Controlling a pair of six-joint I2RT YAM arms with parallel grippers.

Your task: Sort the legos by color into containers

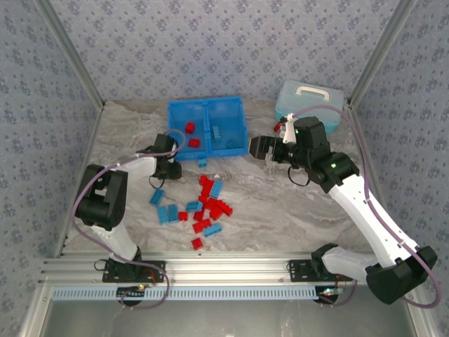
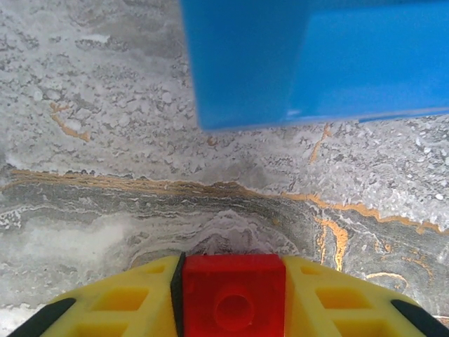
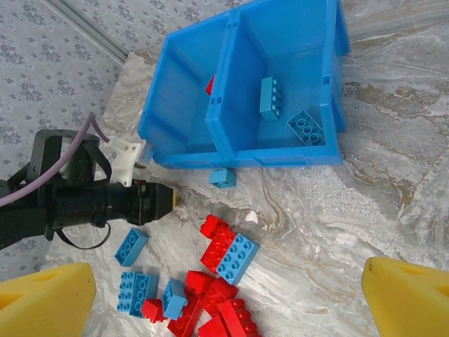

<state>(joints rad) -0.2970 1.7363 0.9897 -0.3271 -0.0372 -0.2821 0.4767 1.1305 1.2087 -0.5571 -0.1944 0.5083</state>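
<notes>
Red plastic brick [image 2: 233,298] between recessed yellow pads [image 2: 126,302], veined marble [image 2: 140,175] beyond

Red and light blue bricks on veined grey marble

The small rectangular plastic legos [image 1: 207,207] are bright red or light blue. The shallow plastic tray [image 1: 184,105] is bright blue, and the lidded plastic case [image 1: 319,112] is pale blue with a white handle [image 1: 309,91]. The table top [image 1: 280,203] is grey-white marble with ochre veins. The walls [image 1: 210,42] are pale blue-grey with a small floral print. The left arm [image 1: 137,167] and right arm [image 1: 365,210] are black and white. The left gripper [image 2: 231,267] and right gripper [image 3: 228,270] have yellow fingers [image 2: 119,298]; the left pair flank a bright red plastic brick [image 2: 231,302].
</notes>
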